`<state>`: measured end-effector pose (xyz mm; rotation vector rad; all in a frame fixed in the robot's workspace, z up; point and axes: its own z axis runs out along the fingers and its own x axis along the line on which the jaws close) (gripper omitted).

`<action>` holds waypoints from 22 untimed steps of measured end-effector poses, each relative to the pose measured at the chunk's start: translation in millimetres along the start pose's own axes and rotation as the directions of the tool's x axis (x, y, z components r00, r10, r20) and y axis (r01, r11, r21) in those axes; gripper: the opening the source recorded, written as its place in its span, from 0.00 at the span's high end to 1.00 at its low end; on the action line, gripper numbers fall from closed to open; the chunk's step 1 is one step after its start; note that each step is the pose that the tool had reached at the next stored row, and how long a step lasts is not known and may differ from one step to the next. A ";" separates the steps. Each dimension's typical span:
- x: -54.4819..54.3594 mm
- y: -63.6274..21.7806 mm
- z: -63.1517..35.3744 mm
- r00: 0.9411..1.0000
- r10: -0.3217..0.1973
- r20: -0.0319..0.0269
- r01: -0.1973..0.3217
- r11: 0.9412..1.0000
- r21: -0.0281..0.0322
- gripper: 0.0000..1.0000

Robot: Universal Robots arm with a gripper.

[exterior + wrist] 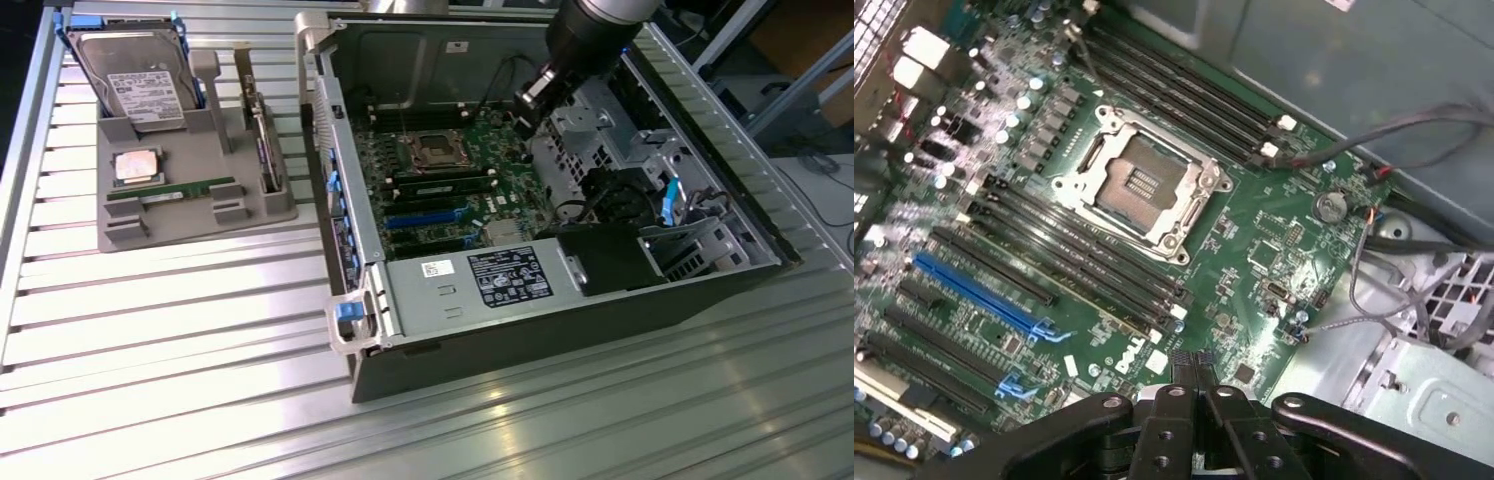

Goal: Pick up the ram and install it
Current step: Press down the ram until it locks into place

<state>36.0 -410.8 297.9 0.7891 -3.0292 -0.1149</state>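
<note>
A ram stick (171,191), thin and green, lies flat in the grey holder (127,232) at the exterior view's left, far from my gripper. The memory slots just beside the processor socket (437,150) on the motherboard look empty. My gripper (525,112) hangs inside the open computer case (561,320), above the motherboard and to the exterior view's right of the socket. In the wrist view the gripper (1191,362) is shut, its tips pressed together with nothing between them, over the green board near the socket (1137,187) and the black memory slots (1184,95).
The holder also carries a hard drive (134,85), a square processor chip (138,166) and an upright expansion card (267,150). Inside the case, cables (1414,130), a metal drive cage (667,180) and a power supply (501,280) crowd the exterior view's right side. The ribbed metal table (200,380) surrounds everything.
</note>
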 end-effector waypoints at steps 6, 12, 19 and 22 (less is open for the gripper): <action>0.0 0.0 0.4 0.987 0.160 0.012 -0.160 0.987 0.001 0.90; 0.0 -0.1 0.9 0.943 0.331 0.025 -0.331 0.943 -0.001 0.90; 0.0 -0.1 1.5 0.865 0.499 0.038 -0.500 0.866 -0.005 0.90; 0.0 -0.1 1.4 0.860 0.509 0.039 -0.509 0.861 -0.005 0.90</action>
